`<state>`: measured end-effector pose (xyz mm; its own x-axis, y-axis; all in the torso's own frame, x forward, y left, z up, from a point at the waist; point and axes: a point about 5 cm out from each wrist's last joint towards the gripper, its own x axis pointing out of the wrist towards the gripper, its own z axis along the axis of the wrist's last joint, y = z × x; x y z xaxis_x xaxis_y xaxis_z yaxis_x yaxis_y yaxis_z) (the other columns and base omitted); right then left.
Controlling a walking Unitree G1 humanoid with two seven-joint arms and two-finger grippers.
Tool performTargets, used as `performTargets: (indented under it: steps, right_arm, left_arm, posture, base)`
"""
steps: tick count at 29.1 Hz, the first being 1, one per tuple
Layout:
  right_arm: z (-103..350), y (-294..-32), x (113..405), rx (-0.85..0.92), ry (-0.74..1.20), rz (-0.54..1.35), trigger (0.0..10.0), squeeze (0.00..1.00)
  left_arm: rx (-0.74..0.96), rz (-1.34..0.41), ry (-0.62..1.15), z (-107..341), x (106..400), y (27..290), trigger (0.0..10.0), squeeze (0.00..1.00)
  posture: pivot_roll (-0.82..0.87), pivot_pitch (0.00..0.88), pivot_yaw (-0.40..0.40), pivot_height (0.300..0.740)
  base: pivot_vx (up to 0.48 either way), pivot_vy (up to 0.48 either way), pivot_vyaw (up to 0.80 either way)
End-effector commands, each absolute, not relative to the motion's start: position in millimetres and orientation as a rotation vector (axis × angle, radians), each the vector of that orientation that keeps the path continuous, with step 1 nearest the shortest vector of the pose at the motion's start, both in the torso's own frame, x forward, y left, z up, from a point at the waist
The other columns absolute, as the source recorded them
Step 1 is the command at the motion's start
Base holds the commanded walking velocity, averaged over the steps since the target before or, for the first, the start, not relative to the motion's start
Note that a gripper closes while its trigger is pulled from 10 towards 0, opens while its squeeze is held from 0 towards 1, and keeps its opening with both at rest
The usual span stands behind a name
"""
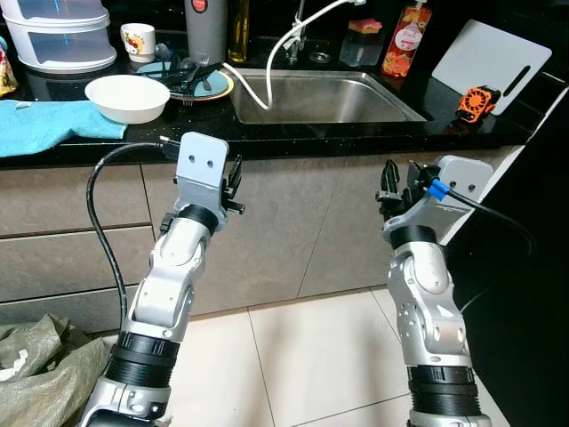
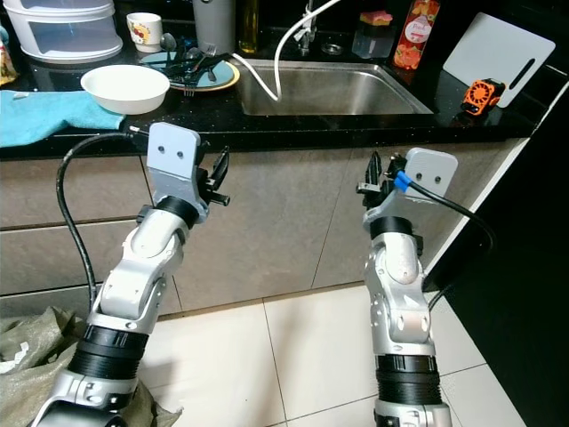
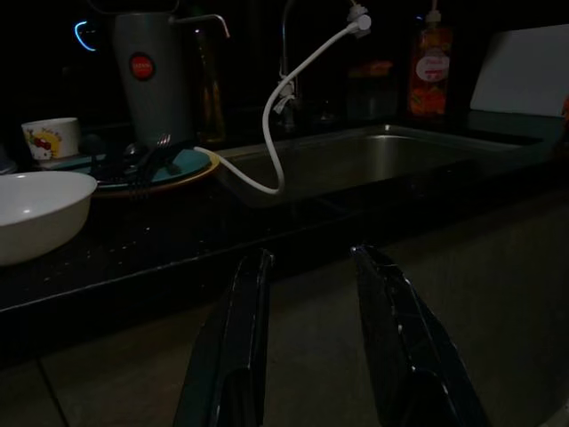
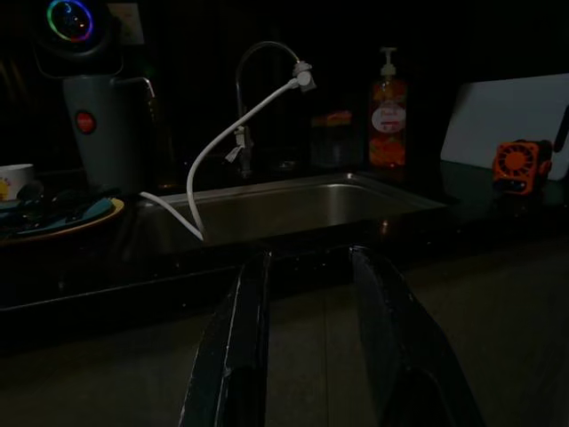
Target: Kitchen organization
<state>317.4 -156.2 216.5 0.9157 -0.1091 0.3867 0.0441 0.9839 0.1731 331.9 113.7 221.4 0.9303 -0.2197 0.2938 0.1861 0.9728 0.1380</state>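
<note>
black stone counter [image 1: 293, 133] over grey cabinet fronts, with pale floor tiles below, is forming the setting. left tool [image 1: 233, 185] is hanging in front of the cabinets just under the counter edge, fingers [image 3: 233, 356] spread and holding nothing; right tool [image 1: 389, 189] is mirroring it below the sink [image 1: 329, 96], fingers [image 4: 236, 356] likewise spread and empty. both are pointing up and forward toward the counter, which is reading as a ready stance before any reach, so the organizing is judged not yet begun. nearest the left tool, a white bowl [image 1: 128, 96] is sitting by the counter edge, touching a blue towel [image 1: 53, 124]; behind it a plate of dark utensils [image 1: 189, 78], a printed mug [image 1: 138, 40] and a grey jug [image 1: 205, 28] are standing. a white hose [image 1: 267, 62] is drooping from the tap into the sink. beyond the right tool, an orange soap bottle [image 1: 407, 37], a leaning white cutting board [image 1: 491, 60] and a small orange gadget [image 1: 476, 100] are waiting.
</note>
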Motion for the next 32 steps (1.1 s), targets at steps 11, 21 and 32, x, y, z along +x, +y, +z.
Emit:
performTargets:
  steps: [11,21,32]
  right_arm:
    - [213.2,-154.9,318.0,0.159,-0.396,-0.075,10.0,0.0]
    - [215.0,-152.8,318.5,0.168,-0.403,-0.075,10.0,0.0]
    - [213.8,-150.9,319.2,0.166,-0.401,-0.061,10.0,0.0]
  left_arm:
    - [0.107,-0.221,-0.326,224.3,330.5,108.0,10.0,0.0]
    - [0.111,-0.225,-0.325,223.8,331.2,108.1,10.0,0.0]
    - [0.118,-0.228,-0.332,224.2,330.4,107.6,10.0,0.0]
  posture:
    - [0.26,0.0,-0.085,0.74]
    - [0.26,0.0,-0.088,0.74]
    - [0.26,0.0,-0.085,0.74]
  base:
    - [0.0,0.0,0.0]
    - [0.0,0.0,0.0]
    - [0.0,0.0,0.0]
